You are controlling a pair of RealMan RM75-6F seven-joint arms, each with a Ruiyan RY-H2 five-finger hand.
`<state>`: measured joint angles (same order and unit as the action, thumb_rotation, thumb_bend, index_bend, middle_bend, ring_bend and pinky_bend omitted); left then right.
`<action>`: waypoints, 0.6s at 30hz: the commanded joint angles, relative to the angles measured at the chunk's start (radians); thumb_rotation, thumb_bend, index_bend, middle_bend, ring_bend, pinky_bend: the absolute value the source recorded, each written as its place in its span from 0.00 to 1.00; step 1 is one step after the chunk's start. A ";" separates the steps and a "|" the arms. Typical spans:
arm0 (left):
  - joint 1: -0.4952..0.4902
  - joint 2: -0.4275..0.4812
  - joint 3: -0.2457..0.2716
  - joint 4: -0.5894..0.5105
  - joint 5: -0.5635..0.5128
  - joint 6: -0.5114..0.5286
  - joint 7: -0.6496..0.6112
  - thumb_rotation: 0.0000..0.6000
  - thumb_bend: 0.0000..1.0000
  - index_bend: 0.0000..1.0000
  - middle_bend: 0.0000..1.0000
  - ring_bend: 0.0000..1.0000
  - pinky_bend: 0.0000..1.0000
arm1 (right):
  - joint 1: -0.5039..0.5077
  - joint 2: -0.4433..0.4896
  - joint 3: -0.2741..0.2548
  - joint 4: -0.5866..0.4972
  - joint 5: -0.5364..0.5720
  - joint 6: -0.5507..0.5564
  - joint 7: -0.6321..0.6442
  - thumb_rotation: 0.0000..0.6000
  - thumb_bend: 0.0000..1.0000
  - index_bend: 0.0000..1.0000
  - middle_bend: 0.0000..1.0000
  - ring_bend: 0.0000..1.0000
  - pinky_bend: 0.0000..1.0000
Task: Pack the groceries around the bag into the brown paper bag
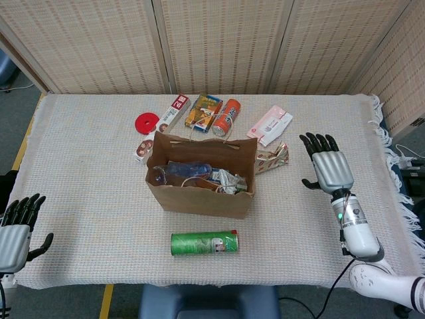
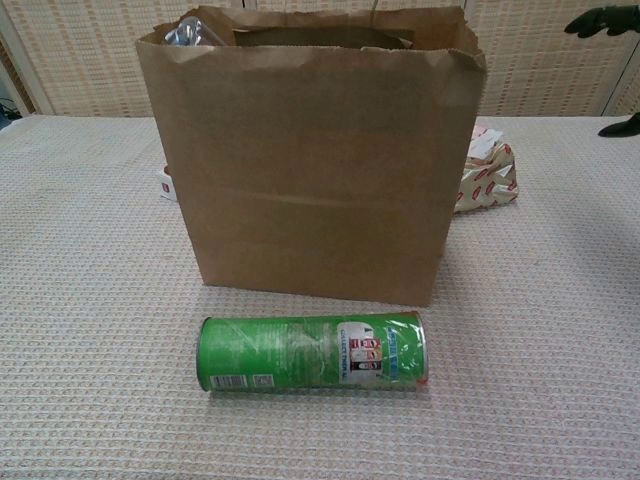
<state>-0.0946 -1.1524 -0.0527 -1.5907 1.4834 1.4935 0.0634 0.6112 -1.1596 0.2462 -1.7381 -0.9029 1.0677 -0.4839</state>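
The brown paper bag (image 1: 199,196) (image 2: 310,160) stands upright mid-table with a bottle and wrapped items inside. A green chip can (image 1: 204,242) (image 2: 312,353) lies on its side in front of it. Behind the bag lie a red disc (image 1: 147,122), a red-white box (image 1: 172,111), a yellow box (image 1: 203,110), an orange can (image 1: 226,117) and a pink-white packet (image 1: 269,124). A red-patterned snack pack (image 1: 272,158) (image 2: 486,178) lies at the bag's right. My right hand (image 1: 328,169) hovers open to the right of the bag, empty. My left hand (image 1: 18,227) is open at the table's near left edge.
A woven screen (image 1: 219,43) backs the table. The tablecloth's fringed edge (image 1: 388,143) runs along the right side. Only my right hand's fingertips (image 2: 600,20) show at the chest view's upper right.
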 commanded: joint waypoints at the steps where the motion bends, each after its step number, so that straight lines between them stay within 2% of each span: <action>1: -0.001 0.001 0.000 0.000 -0.001 -0.002 -0.003 1.00 0.35 0.00 0.00 0.00 0.00 | 0.091 -0.128 -0.023 0.163 0.115 -0.074 -0.099 1.00 0.08 0.00 0.01 0.00 0.02; 11: -0.003 0.003 -0.002 0.001 -0.003 -0.006 -0.016 1.00 0.35 0.00 0.00 0.00 0.00 | 0.218 -0.366 -0.028 0.446 0.173 -0.162 -0.155 1.00 0.09 0.00 0.01 0.00 0.04; 18: -0.004 0.004 -0.003 0.003 -0.004 -0.009 -0.026 1.00 0.35 0.00 0.00 0.00 0.00 | 0.292 -0.504 -0.012 0.628 0.213 -0.217 -0.177 1.00 0.14 0.00 0.01 0.00 0.06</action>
<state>-0.0988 -1.1483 -0.0555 -1.5878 1.4795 1.4850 0.0372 0.8734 -1.6204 0.2267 -1.1605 -0.7137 0.8753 -0.6463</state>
